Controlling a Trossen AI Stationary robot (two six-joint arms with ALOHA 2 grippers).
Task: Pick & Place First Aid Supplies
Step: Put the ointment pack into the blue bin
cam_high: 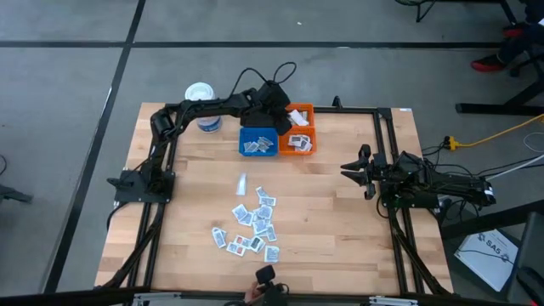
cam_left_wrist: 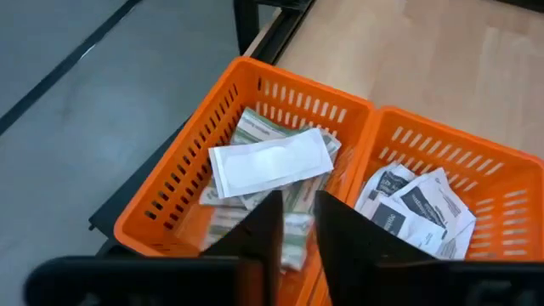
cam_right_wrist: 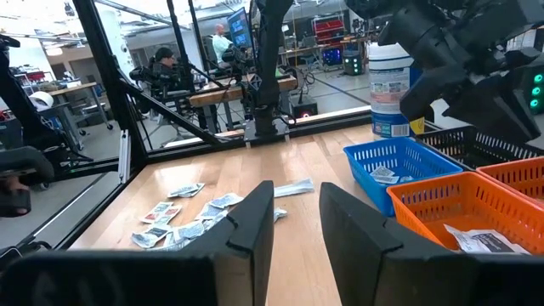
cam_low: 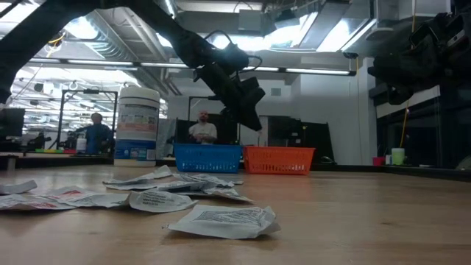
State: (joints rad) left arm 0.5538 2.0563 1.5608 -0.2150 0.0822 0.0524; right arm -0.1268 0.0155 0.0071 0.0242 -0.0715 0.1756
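Note:
Several first aid supplies (cam_high: 252, 225) lie flat in a loose pile on the wooden table near its front edge. My left gripper (cam_left_wrist: 297, 208) hovers over the far orange bin (cam_left_wrist: 174, 183), open by a narrow gap with nothing between its fingers. Just beyond its fingertips a white strip (cam_left_wrist: 270, 166) lies on top of the green-printed sachets in that bin. The near orange bin (cam_left_wrist: 501, 170) holds sachets with black print (cam_left_wrist: 416, 204). My right gripper (cam_right_wrist: 295, 212) waits open at the table's right side (cam_high: 357, 167), level and with nothing in it.
A blue bin (cam_high: 257, 142) with a few sachets stands left of the orange bins. A white lidded tub (cam_high: 202, 95) stands at the far left. One lone strip (cam_high: 241, 181) lies between the bins and the pile. People sit beyond the table's far edge (cam_low: 202, 131).

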